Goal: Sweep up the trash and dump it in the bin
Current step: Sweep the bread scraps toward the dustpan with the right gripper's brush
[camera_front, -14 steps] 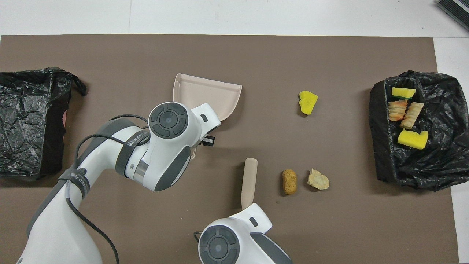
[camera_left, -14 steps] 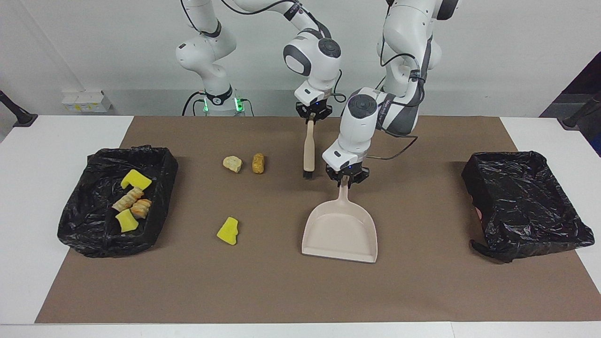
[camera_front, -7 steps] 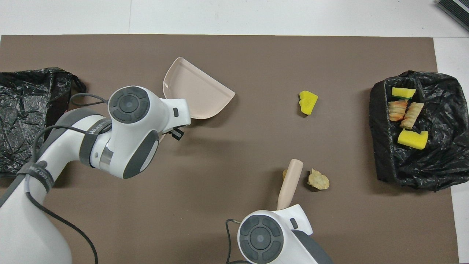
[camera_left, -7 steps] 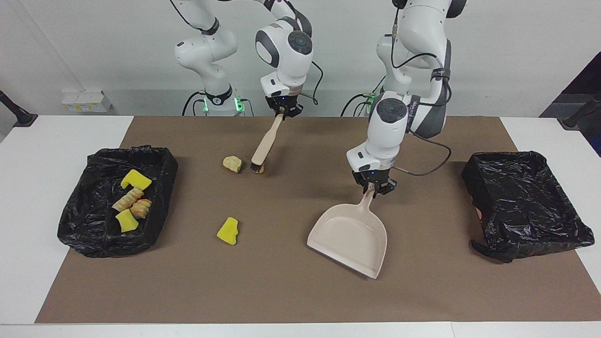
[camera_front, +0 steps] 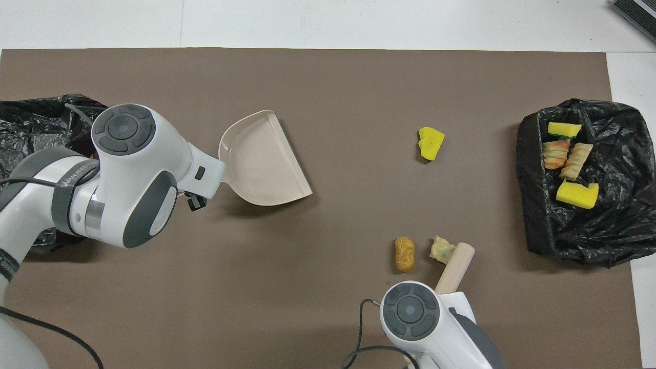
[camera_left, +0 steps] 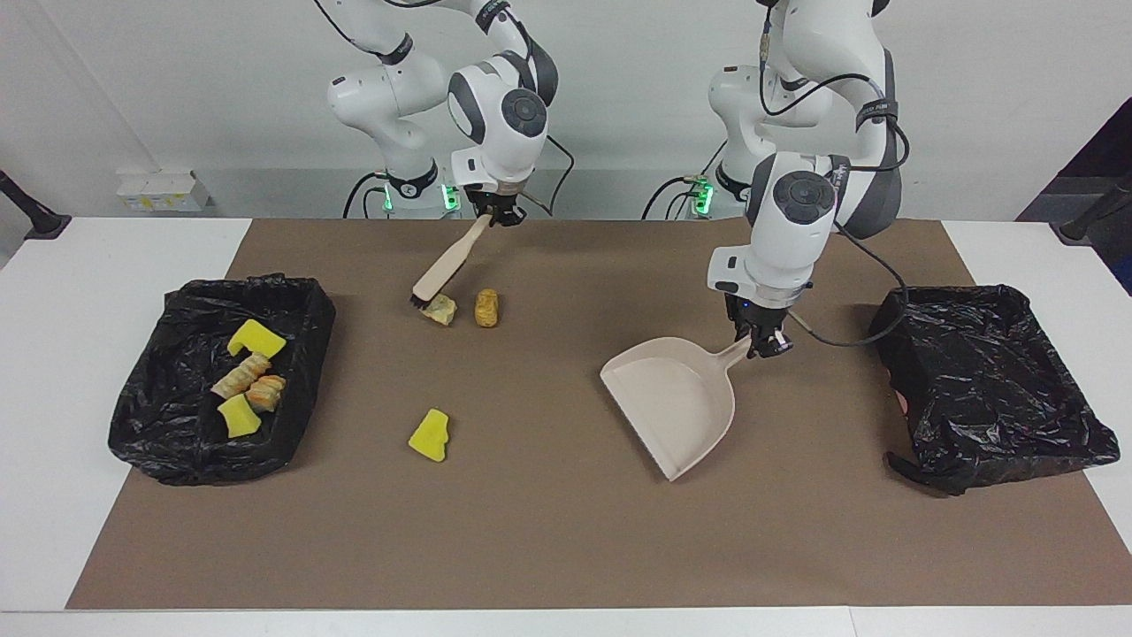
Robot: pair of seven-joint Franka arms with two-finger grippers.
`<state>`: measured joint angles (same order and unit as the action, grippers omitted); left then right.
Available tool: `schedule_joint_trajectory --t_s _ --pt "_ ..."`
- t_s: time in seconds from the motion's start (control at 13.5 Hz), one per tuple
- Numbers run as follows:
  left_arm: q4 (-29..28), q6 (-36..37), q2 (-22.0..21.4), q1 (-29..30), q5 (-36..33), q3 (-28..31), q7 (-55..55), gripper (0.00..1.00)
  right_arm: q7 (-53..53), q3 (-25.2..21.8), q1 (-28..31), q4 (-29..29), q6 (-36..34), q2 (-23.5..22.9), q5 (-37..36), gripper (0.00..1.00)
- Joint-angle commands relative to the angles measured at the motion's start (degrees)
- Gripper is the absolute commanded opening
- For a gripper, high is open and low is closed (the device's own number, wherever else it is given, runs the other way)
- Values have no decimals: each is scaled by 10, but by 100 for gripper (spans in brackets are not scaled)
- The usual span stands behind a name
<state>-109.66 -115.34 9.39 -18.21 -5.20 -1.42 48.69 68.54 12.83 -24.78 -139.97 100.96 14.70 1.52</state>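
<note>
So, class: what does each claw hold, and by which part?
The left claw holds the dustpan by the end of its handle. The right claw holds the brush by the top of its handle.

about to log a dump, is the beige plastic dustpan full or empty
Empty: the beige plastic dustpan shows only bare tray in both views.

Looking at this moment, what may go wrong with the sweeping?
1. The dustpan, held by the left pincer, is apart from the loose scraps, so swept pieces may miss it.
2. The brush in the right pincer touches only the pale lump; the brown lump and yellow sponge chunk may stay behind.
</note>
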Motion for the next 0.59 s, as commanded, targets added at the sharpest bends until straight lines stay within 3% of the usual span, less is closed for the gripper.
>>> schedule_joint_trajectory --t_s 0.0,0.22,0.52 --pt "-76 -5 -54 -7 -10 -7 26 0 13 7 4 -59 33 56 32 0" --pt "-142 -37 -90 -34 -9 -7 21 0 6 8 -10 -75 64 53 56 0" --pt "-158 -41 -102 -55 -9 -7 -6 0 -29 8 -8 -65 147 14 81 0"
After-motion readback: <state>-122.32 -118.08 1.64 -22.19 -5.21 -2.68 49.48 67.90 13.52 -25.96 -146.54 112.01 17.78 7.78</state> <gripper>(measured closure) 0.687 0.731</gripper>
